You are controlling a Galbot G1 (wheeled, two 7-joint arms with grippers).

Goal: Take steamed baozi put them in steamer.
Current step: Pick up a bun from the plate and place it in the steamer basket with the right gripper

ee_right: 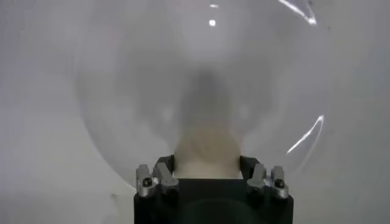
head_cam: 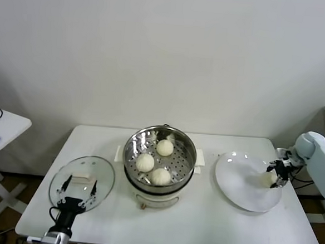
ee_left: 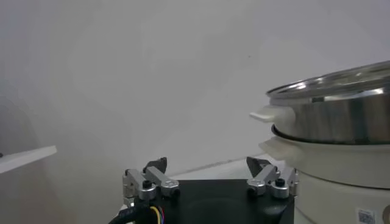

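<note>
Three baozi point(head_cam: 155, 161) already sit on the perforated tray inside the steamer point(head_cam: 187, 169), which stands at the middle of the surface point(head_cam: 211, 220): one toward 12 o'clock, one toward 9, one toward 6. That leaves room on the tray's 3 o'clock side, probably where the last bun is meant to go.

The fourth baozi point(ee_right: 207, 152) lies on the white plate point(head_cam: 239, 186), at the plate's 3 o'clock edge, well apart from the steamer. The right gripper point(head_cam: 274, 175) reaches in low over that edge. In the right wrist view the bun fills the gap between the fingers point(ee_right: 165, 173), which stand against its two sides, closed in on it from either flank. A side grip suits a soft round bun, since it squeezes the widest part without denting the top. The bun looks to be resting on the plate, so the lift is judged not yet done.

The left gripper point(head_cam: 78, 187) waits at 7 o'clock on the surface, over the glass lid point(head_cam: 105, 176), fingers apart and holding nothing. It stays clear of the steamer, so the right arm's route is unobstructed.
</note>
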